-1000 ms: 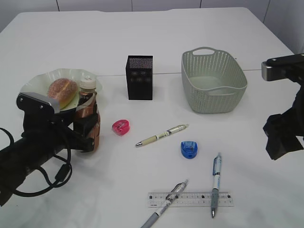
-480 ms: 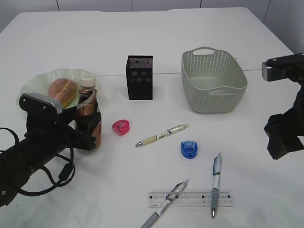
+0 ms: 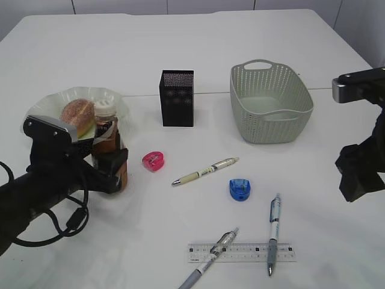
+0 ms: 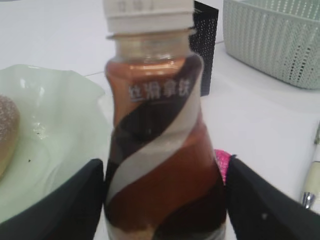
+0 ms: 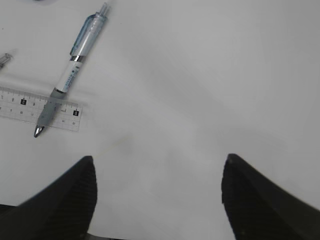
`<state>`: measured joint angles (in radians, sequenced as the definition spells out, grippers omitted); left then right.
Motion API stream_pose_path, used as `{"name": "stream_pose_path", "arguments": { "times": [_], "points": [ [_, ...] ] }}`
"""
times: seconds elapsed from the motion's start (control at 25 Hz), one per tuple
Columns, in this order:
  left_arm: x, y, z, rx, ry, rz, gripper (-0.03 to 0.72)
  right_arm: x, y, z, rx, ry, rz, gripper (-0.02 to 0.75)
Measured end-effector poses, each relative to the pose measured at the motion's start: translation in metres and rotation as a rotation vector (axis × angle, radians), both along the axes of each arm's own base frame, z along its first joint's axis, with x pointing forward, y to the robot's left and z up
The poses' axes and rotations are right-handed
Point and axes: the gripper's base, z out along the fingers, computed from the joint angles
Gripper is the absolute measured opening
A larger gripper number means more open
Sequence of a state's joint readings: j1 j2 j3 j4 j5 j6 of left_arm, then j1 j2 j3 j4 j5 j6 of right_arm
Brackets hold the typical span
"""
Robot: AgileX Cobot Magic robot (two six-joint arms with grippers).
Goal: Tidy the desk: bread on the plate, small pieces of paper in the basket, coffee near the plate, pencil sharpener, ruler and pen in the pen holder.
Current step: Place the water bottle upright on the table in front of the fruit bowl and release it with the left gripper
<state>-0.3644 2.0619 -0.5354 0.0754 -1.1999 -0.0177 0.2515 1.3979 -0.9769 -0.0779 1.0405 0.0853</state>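
The left claw [image 4: 165, 200] has spread its jaws off the coffee [image 3: 108, 139], which now stands freed on the desk [image 3: 180, 54] just beside the plate [image 3: 51, 102], so that step looks done; the right claw [image 5: 157, 200] hangs parted and empty above bare desk. The plate holds the bread [image 3: 78, 114], while the basket [image 3: 271, 102] appears empty and the pen holder's [image 3: 177, 97] inside is hidden.
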Motion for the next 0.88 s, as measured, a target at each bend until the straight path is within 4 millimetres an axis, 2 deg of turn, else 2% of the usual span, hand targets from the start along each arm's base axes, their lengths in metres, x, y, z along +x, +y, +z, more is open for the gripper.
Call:
{"name": "stream_pose_path", "arguments": {
  "times": [0.12, 0.52, 0.76, 0.88],
  "points": [
    [-0.002, -0.001, 0.008, 0.019, 0.0, -0.021, 0.552, 0.0, 0.0, 0.0, -0.002, 0.0, 0.001, 0.57],
    [-0.005, -0.006, 0.061, 0.006, -0.178, -0.091, 0.554, 0.0, 0.0, 0.0, -0.003, -0.001, 0.001, 0.57],
    [-0.013, -0.004, 0.107, -0.031, -0.32, -0.107, 0.554, 0.0, 0.0, 0.0, -0.003, -0.001, 0.001, 0.57],
    [-0.017, 0.004, 0.128, -0.043, -0.344, -0.053, 0.554, 0.0, 0.0, 0.0, -0.003, -0.001, 0.001, 0.57]
  ]
}}
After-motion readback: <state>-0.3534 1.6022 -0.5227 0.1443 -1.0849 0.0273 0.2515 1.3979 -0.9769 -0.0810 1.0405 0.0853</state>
